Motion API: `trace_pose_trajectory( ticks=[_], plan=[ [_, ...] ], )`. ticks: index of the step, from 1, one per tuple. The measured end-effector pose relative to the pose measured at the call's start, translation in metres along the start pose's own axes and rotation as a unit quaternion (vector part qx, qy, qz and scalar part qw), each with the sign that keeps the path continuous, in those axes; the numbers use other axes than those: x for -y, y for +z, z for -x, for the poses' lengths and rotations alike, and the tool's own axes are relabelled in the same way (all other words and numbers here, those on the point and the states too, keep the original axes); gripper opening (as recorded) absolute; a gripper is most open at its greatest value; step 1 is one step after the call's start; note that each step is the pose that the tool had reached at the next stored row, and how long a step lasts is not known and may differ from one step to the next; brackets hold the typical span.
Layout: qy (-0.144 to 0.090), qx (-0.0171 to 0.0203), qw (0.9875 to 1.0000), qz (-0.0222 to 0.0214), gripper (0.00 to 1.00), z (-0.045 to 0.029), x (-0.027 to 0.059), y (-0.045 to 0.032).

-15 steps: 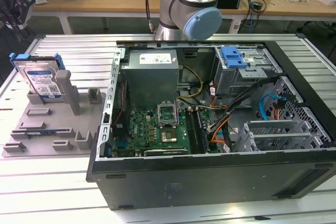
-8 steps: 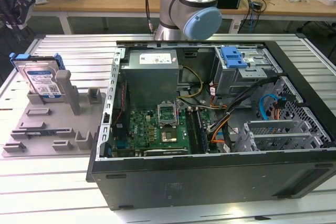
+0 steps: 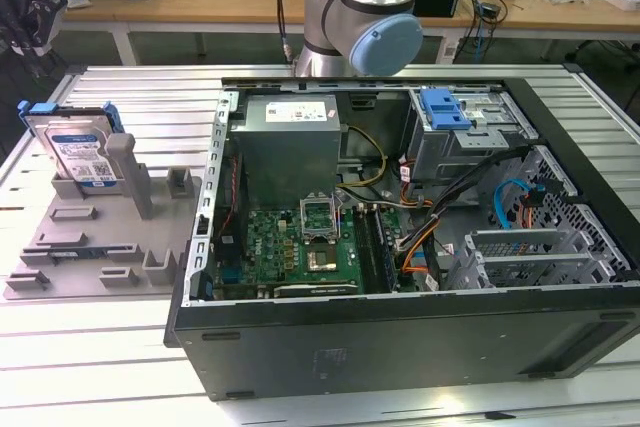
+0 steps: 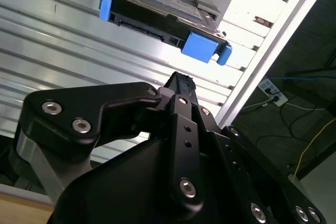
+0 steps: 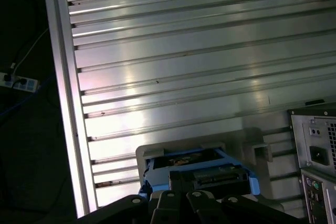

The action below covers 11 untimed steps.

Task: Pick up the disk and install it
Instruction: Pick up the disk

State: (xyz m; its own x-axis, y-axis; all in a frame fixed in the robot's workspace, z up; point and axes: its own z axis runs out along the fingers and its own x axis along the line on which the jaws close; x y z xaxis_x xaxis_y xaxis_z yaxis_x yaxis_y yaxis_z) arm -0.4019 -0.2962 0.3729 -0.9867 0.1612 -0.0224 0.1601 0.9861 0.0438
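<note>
**Op:** Where's the disk?

**Eng:** The disk (image 3: 80, 147) isn't installed yet. It stands on edge in the grey holder (image 3: 100, 237) on the ribbed tabletop (image 3: 100, 357), at the exterior view's left. That's well apart from the open PC case (image 3: 400, 347). The label faces the exterior camera, the blue carrier frames the edges, and a grey post (image 3: 127, 172) is just beside it.

**Op:** And my gripper?

**Eng:** In the second wrist view your gripper (image 4: 180, 85) hangs near the disk (image 4: 157, 9). Its tip points toward the carrier's blue tab (image 4: 199, 45), and there's a visible gap between them. I see no contact. In the first wrist view the disk (image 5: 210, 171) sits in the holder (image 5: 157, 150) just past the black linkage (image 5: 194, 203). The tabletop (image 5: 184, 51) runs beyond it, and the case's rear panel (image 5: 315, 150) is also in frame.

**Op:** Jaws?

**Eng:** They're closed, with nothing between them. The disk rests in the holder, apart from them.

**Op:** What about the case?

**Eng:** The side is off and the interior is exposed. The grey drive cage (image 3: 445, 112) with its blue handle is at the far side, toward the exterior view's right. The grey power-supply box (image 3: 290, 137) with the white sticker is beside it, toward the exterior view's left. The green motherboard (image 3: 300, 242) lies nearer the camera than that box. Your arm (image 3: 365, 7) rises behind the case.
</note>
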Motion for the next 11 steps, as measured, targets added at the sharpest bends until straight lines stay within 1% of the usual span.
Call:
trace_pose_trajectory(
  ticks=[6,8,9,10,11],
  plan=[
    [0.000,-0.0001,1.0000,0.0000,0.11,0.0000,0.0000,0.0000],
    [-0.003,-0.0002,1.0000,-0.0009,0.11,0.0001,0.0001,0.0000],
    [-0.014,-0.0005,0.9999,-0.0019,0.11,0.0000,0.0000,0.0000],
    [-0.030,-0.0010,0.9995,-0.0025,0.11,0.0000,0.0000,0.0000],
    [-0.042,-0.0014,0.9991,-0.0028,0.11,0.0000,0.0000,0.0000]
  ],
)
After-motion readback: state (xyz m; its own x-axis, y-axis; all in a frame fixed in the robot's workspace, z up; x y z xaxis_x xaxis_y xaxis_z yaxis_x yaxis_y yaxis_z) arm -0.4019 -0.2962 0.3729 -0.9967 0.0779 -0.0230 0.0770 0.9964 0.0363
